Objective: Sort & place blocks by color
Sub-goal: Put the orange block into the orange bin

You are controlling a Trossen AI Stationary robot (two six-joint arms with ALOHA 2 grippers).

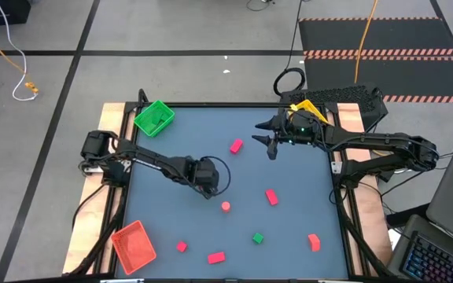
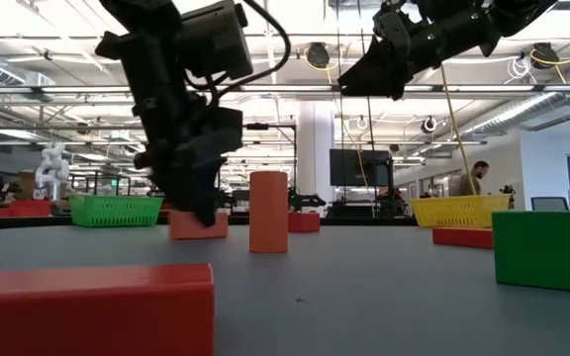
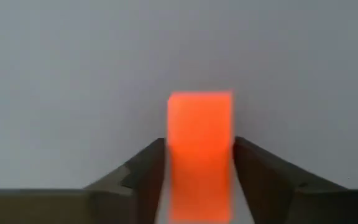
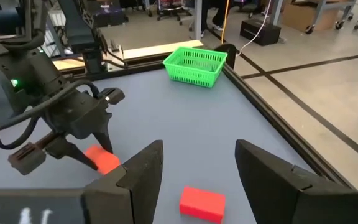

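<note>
My left gripper (image 1: 208, 191) is near the table's middle, pointing down, shut on a salmon-orange block (image 3: 201, 143). The same block (image 4: 101, 160) shows under its fingers in the right wrist view. My right gripper (image 1: 267, 144) hangs open and raised near the far right, touching nothing, above a pink-red block (image 4: 202, 204) lying flat on the table. Other blocks lie on the table: a pink-red bar (image 1: 271, 196), a round salmon piece (image 1: 225, 207) standing on end, a green cube (image 1: 258, 237), an orange one (image 1: 314, 241) and two pink-red ones (image 1: 181, 246) near the near edge. My left gripper pinches the salmon-orange block between its two fingers (image 3: 145, 171), one on each of two opposite side faces (image 3: 174, 155). The fingers come from above, pointing down. The block (image 2: 198, 225) sits low at the table; whether it rests on it or is just clear I cannot tell.
The green tray (image 1: 154, 118) stands at the far left corner, the yellow tray (image 1: 309, 110) at the far right behind my right arm, and the red tray (image 1: 134, 245) at the near left corner. Bare table lies between the trays and the scattered blocks.
</note>
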